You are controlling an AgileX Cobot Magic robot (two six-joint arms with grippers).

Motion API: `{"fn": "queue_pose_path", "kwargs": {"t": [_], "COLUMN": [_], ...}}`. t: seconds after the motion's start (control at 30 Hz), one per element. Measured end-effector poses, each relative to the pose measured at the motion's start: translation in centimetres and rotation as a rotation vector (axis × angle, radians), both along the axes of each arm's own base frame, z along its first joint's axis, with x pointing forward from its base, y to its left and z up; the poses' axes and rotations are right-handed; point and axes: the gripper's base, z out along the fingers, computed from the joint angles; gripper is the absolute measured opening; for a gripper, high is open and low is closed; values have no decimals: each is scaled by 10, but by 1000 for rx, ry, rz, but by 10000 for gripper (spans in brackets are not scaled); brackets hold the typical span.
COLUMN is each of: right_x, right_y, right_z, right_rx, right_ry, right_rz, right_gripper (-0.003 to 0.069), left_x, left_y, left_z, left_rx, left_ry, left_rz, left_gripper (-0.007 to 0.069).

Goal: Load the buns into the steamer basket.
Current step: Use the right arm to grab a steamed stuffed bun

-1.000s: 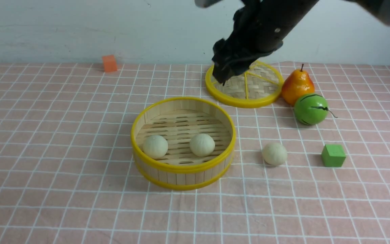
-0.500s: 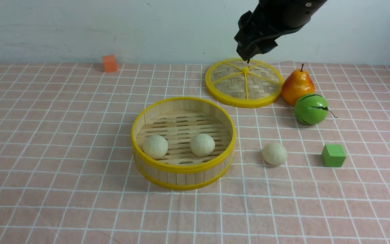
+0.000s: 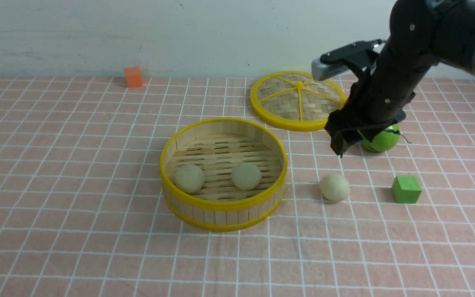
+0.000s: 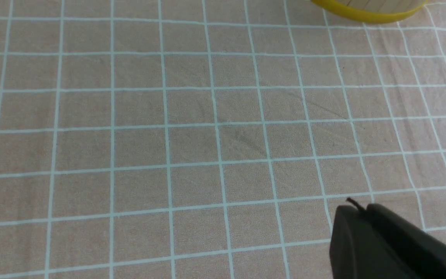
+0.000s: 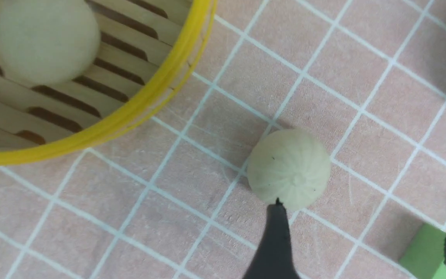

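My left gripper [image 4: 356, 207] is pinched together over the pink checked cloth [image 4: 192, 128]. The round bamboo steamer basket with yellow rims [image 3: 223, 205] holds a cream-white dough bun [image 3: 189, 178] on the left of its slat floor and a second bun [image 3: 246, 176] on the right. The third bun [image 3: 334, 187] lies on the cloth to the basket's right, near the green cube [image 3: 405, 189]. My right gripper [image 3: 339, 142] hangs over it, jaws apart and empty. Farther back are the green round fruit [image 3: 382, 141] and the flat woven lid [image 3: 299, 101].

Bright even light w/ soft shadows
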Motion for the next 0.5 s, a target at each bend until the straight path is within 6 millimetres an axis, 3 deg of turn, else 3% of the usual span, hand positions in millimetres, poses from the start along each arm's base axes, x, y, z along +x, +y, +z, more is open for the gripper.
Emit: {"fn": "queue_pose_path", "kwargs": {"t": [0.2,0.33,0.43,0.5], "right_x": [14,16,17,17], "right_y": [6,9,9,9], "right_z": [-56,-73,-76,-76], "right_rx": [-2,10,15,15], "right_ry": [119,157,153,152], "right_rz": [-8,-14,-16,-15], "right_gripper": [545,541,461,356], "left_x": [0,0,0,0], "left_y": [0,0,0,0], "left_z": [0,0,0,0], "left_rx": [0,0,0,0], "left_ry": [0,0,0,0], "left_rz": [0,0,0,0], "left_gripper": [21,21,21,21]}}
